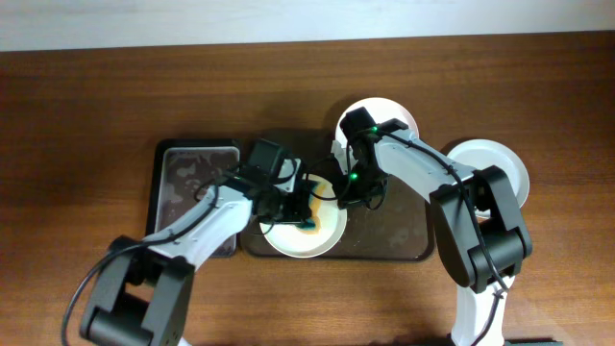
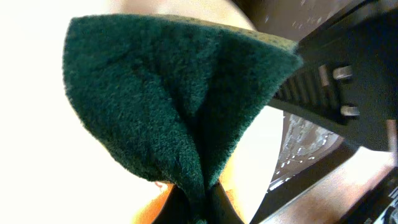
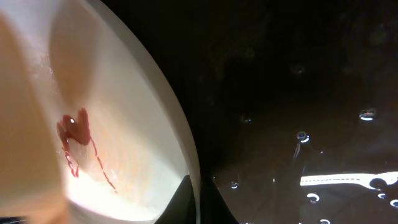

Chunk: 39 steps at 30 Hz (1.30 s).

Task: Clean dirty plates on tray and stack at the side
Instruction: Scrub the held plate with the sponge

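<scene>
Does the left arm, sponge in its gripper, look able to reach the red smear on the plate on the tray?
Probably yes. The left gripper holds the green sponge over that plate, the smear lies uncovered, and the right gripper pinches only the rim.

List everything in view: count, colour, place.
smeared plate: 1, white with red smears, on the brown tray, under the sponge
far plate: 1, white, at the brown tray's far edge
side plate: 1, white, on the table to the right of the brown tray
brown tray: 1, dark brown, table centre, water droplets on it
black tray: 1, black with greyish inside, left of the brown tray
sponge: 1, dark green, on the smeared plate
table: 1, brown wood
left gripper: 1, black, shut on the sponge
right gripper: 1, black, shut on the smeared plate's rim
</scene>
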Available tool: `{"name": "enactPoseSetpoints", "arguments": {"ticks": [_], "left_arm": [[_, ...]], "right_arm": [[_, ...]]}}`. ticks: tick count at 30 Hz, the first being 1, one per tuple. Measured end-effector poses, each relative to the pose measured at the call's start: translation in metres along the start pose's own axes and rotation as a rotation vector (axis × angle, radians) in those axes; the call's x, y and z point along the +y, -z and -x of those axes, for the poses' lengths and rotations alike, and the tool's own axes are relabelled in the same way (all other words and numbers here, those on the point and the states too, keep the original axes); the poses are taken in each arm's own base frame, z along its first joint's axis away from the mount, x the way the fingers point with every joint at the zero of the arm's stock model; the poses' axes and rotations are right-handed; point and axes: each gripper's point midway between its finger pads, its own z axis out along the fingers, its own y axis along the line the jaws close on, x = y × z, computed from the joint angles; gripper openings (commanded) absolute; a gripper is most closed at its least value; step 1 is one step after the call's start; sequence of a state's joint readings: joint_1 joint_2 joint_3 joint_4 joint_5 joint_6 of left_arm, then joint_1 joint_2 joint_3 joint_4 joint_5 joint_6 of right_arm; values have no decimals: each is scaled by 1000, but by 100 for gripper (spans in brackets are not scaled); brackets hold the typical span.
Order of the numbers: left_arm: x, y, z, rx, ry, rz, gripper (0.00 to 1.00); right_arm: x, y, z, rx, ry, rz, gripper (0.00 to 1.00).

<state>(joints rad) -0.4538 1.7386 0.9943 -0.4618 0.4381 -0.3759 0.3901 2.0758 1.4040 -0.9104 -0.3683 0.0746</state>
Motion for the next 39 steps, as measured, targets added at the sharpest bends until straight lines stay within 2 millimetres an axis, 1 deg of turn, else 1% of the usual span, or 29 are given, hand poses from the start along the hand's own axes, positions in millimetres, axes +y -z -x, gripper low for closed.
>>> {"name": "enactPoseSetpoints", "arguments": {"ticks": [1, 3, 5, 7, 9, 11, 15, 16, 17, 20, 22, 23, 24, 26, 29, 30, 34, 37, 39], "left_arm": [[-1, -8, -5, 22, 0, 2, 0], [-4, -19, -4, 20, -17, -4, 0], [2, -26, -6, 30, -16, 28, 0], [8, -25, -5, 23, -21, 84, 0], [21, -22, -5, 15, -6, 181, 0], [35, -16, -2, -8, 5, 281, 0], [52, 0, 0, -7, 12, 422, 0], [53, 4, -1, 6, 18, 437, 0], [50, 7, -1, 9, 26, 417, 0], [32, 8, 0, 12, 54, 312, 0], [19, 4, -2, 25, 120, 234, 0], [12, 1, 1, 12, 138, 195, 0], [7, -2, 4, -5, 141, 167, 0], [2, -7, 5, -20, 137, 138, 0], [-6, -19, -3, -29, 110, 125, 0], [-6, -22, -7, -37, 102, 157, 0], [-1, -24, -6, -82, 77, 245, 0], [17, -16, -8, -117, 58, 394, 0], [36, -5, -9, -138, 55, 507, 0]], "right_arm": [[0, 0, 0, 0, 0, 0, 4], [0, 0, 0, 0, -1, 0, 4], [0, 0, 0, 0, -5, 0, 4], [0, 0, 0, 0, -4, 0, 4], [1, 0, 0, 1, -3, 1, 4], [3, -1, 0, -1, 2, 8, 4], [5, -1, -1, 5, 2, 15, 4], [5, -1, -1, 7, 2, 15, 4], [5, -1, -2, 8, 0, 14, 4], [4, -1, -2, 10, 0, 11, 4], [4, -1, -2, 10, 0, 11, 4], [4, -1, -3, 11, 0, 11, 4], [4, -1, -3, 12, -1, 10, 4], [4, -1, -3, 12, -1, 10, 4], [4, -1, -3, 13, -1, 10, 4], [4, -1, -4, 16, -2, 8, 4], [3, -1, -4, 16, -2, 6, 4], [3, -1, -4, 16, -2, 7, 4], [3, -1, -4, 16, -2, 7, 4]]}}
